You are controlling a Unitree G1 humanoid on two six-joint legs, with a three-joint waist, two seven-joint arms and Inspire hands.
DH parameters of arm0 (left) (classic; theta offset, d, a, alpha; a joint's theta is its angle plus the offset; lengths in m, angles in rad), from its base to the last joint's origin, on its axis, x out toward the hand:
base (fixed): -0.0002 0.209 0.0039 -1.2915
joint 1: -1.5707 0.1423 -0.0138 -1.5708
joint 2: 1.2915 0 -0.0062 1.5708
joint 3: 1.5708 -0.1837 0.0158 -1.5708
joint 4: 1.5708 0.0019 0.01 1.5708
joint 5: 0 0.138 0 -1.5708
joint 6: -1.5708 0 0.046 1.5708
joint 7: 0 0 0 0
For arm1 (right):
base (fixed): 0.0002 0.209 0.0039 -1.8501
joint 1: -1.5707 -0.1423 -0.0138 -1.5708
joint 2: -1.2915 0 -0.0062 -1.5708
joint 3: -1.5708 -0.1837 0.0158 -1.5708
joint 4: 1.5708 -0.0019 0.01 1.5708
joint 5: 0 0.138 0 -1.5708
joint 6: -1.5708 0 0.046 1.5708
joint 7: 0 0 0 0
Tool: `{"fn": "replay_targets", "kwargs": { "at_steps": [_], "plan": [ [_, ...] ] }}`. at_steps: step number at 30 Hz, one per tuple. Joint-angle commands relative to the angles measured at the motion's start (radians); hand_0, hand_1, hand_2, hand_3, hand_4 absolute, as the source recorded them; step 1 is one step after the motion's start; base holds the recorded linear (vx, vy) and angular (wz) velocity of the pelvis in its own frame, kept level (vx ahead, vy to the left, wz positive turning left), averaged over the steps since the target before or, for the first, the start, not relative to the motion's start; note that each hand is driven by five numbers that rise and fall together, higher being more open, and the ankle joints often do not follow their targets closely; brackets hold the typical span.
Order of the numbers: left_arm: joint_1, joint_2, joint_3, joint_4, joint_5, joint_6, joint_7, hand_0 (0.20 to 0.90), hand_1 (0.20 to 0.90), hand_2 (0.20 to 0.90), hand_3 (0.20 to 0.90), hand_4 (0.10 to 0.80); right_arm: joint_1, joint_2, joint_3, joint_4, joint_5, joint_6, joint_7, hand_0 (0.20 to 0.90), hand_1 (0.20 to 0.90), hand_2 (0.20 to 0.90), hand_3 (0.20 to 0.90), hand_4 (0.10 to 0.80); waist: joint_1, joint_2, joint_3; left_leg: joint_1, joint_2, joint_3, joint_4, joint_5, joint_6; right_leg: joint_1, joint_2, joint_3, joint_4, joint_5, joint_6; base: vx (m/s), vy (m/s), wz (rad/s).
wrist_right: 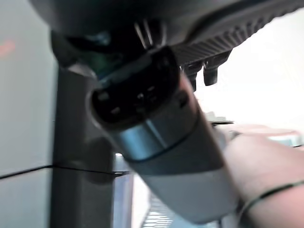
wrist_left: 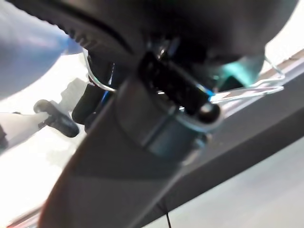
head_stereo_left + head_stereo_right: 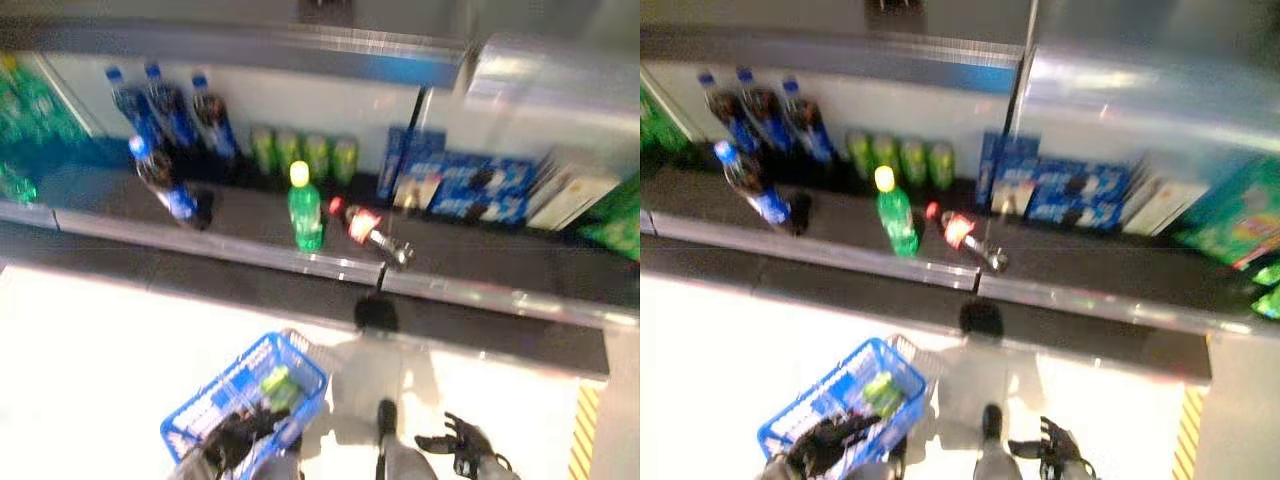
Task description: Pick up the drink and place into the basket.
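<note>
A blue wire basket point(image 3: 215, 405) hangs low over the pale floor, and my left hand point(image 3: 235, 435) is curled at its near rim, on the handle. The thin wire handle point(image 2: 266, 85) shows past the hand in the left wrist view. A green drink point(image 3: 278, 385) lies inside the basket. My right hand point(image 3: 460, 445) hangs free to the right of the basket, fingers spread, holding nothing. On the dark shelf point(image 3: 470, 285) ahead stands a green bottle with a yellow cap point(image 3: 305, 210). Beside it a red-capped bottle point(image 3: 365, 228) lies on its side.
Dark cola bottles with blue caps point(image 3: 165, 120) stand at the shelf's back left, one point(image 3: 165, 180) nearer the front. Green cans point(image 3: 305, 155) line the back. Blue boxes point(image 3: 460, 185) and green packets point(image 3: 620, 225) fill the right. The shelf's metal edge point(image 3: 500, 295) runs across.
</note>
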Motion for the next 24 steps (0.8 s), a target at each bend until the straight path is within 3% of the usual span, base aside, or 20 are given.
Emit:
{"fn": "replay_targets", "kwargs": {
  "at_steps": [1,7,12,13,14,20,24],
  "plan": [
    [-0.034,-0.004,0.015,-0.046,-0.097,-0.049,-0.073,0.3,0.3,0.3,0.2,0.1,-0.027,-0.051,0.016,0.002,0.05,-0.026,-0.031,0.9,0.9,0.9,0.9,0.8,0.007,-0.01,0.045,-0.051,-0.005,-0.025,-0.011,0.034,0.031,0.004,-0.001,0.018,0.044,-0.029,0.014,-0.127,-0.008,-0.1],
    [-0.074,0.002,-0.014,-0.044,-0.133,-0.062,-0.084,0.3,0.3,0.3,0.2,0.1,-0.064,-0.073,0.024,-0.029,0.13,-0.131,-0.024,0.9,0.9,0.9,0.9,0.8,0.009,-0.018,0.118,-0.176,-0.013,-0.06,0.165,0.014,0.033,-0.099,-0.005,0.019,0.209,-0.086,-0.011,-0.117,-0.024,0.05],
    [-0.077,0.002,-0.017,-0.046,-0.136,-0.063,-0.084,0.3,0.3,0.3,0.2,0.1,-0.066,-0.074,0.023,-0.034,0.137,-0.141,-0.021,0.9,0.9,0.9,0.9,0.8,0.009,-0.02,0.121,-0.184,-0.015,-0.062,0.181,0.008,0.033,-0.105,-0.006,0.019,0.219,-0.091,-0.013,-0.034,-0.021,0.05],
    [-0.087,0.009,-0.035,-0.064,-0.15,-0.07,-0.075,0.3,0.3,0.3,0.2,0.1,-0.081,-0.075,0.02,-0.125,0.189,-0.235,-0.033,0.9,0.9,0.9,0.9,0.8,0.013,-0.034,0.141,-0.245,-0.027,-0.082,0.305,-0.034,0.041,-0.155,-0.012,0.015,0.316,-0.126,-0.022,-0.132,-0.109,0.04],
    [-0.08,0.015,-0.038,-0.084,-0.157,-0.074,-0.062,0.3,0.3,0.3,0.2,0.1,-0.083,-0.069,0.022,-0.263,0.218,-0.27,-0.058,0.9,0.9,0.9,0.9,0.8,0.018,-0.043,0.148,-0.286,-0.03,-0.091,0.38,-0.064,0.045,-0.189,-0.014,0.018,0.384,-0.155,-0.027,-0.139,-0.125,0.1],
    [-0.027,0.039,-0.043,-0.183,-0.171,-0.067,-0.018,0.3,0.3,0.3,0.2,0.1,-0.058,-0.074,0.068,-0.729,0.111,-0.281,-0.142,0.9,0.9,0.9,0.9,0.8,0.019,-0.074,0.15,-0.33,-0.029,-0.109,0.438,-0.087,0.055,-0.23,-0.004,0.031,0.436,-0.166,-0.025,-0.002,-0.058,0.18],
    [-0.022,0.049,-0.044,-0.198,-0.175,-0.067,-0.009,0.3,0.3,0.3,0.2,0.1,-0.063,-0.086,0.072,-0.84,0.086,-0.305,-0.139,0.9,0.9,0.9,0.9,0.8,0.019,-0.085,0.155,-0.332,-0.025,-0.112,0.432,-0.086,0.058,-0.234,0.002,0.032,0.434,-0.164,-0.021,-0.008,-0.041,0.06]
  ]
}}
